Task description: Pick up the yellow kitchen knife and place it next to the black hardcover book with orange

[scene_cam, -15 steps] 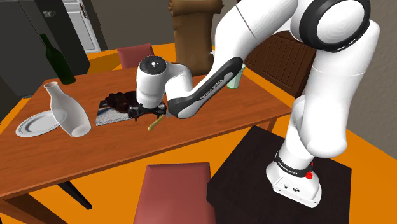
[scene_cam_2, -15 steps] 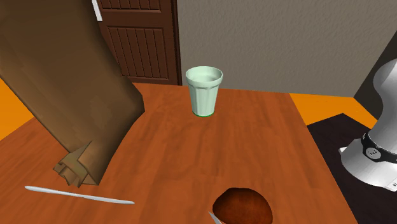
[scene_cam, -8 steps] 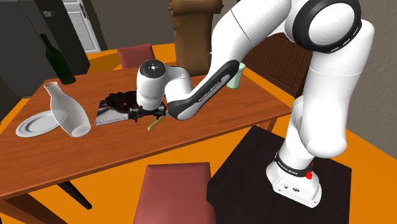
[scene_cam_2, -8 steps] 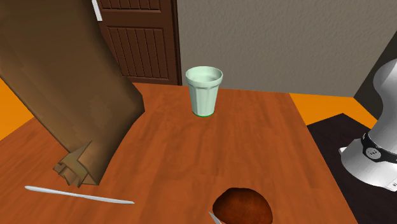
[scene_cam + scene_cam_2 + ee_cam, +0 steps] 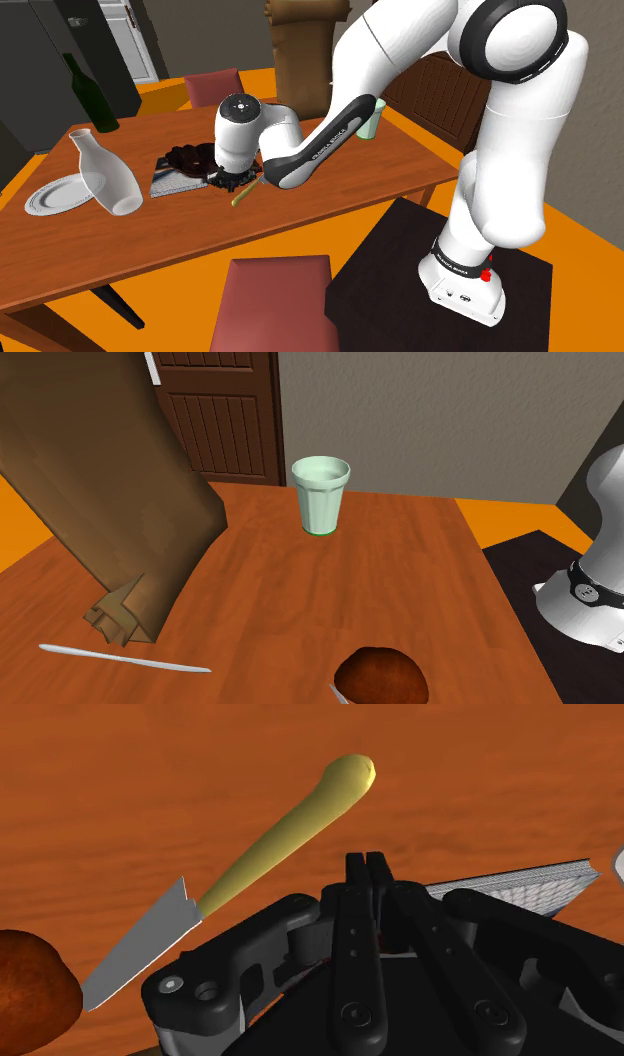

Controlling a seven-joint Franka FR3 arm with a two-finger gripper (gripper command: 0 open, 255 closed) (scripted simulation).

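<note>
Wrist view showed the all-black two-finger gripper [image 5: 366, 864] closed, empty; the yellow-handled, grey-bladed kitchen knife [image 5: 250, 864] lay loose near the dark hardcover book [image 5: 165, 183], not yet picked up.

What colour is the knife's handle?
Mustard yellow on the knife; its blade is grey. The wrist view shows it best.

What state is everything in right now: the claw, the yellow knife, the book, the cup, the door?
gripper: shut on nothing, its fingers meeting.
knife: lying flat on the table, beside the gripper, not held.
book: closed, lying flat.
cup: standing upright.
door: shut.
</note>
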